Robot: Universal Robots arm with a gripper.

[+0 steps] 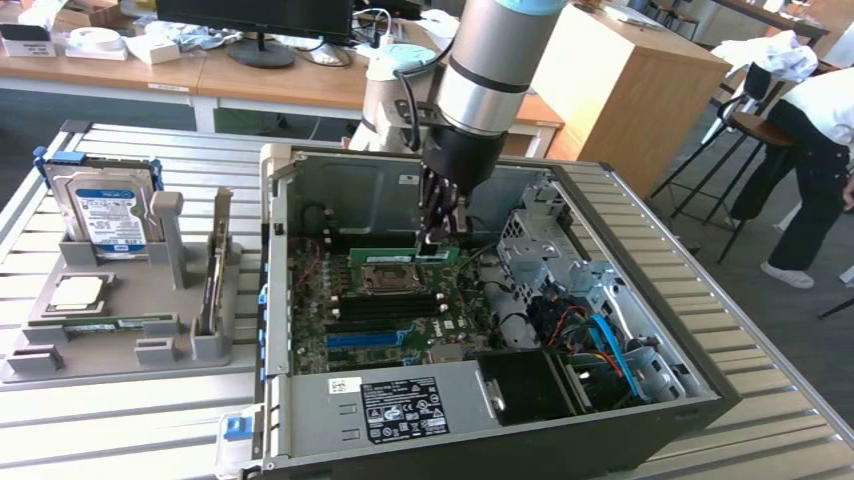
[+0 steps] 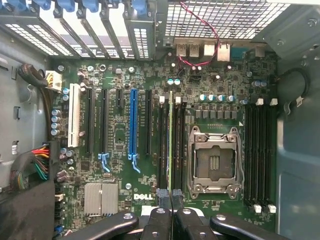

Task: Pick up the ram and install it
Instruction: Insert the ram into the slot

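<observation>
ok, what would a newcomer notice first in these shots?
The arm reaching down into the open computer case, its pincer shut on the ram at the slots beside the processor socket. Then the blue-labelled hard drive standing in the grey holder on the exterior view's left.

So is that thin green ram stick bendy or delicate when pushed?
Probably stiff: the ram stands straight on edge in the gripper, with no sag. Likely light, being so thin. Possibly delicate: a bare thin board, so a skewed push might stress it.
</observation>
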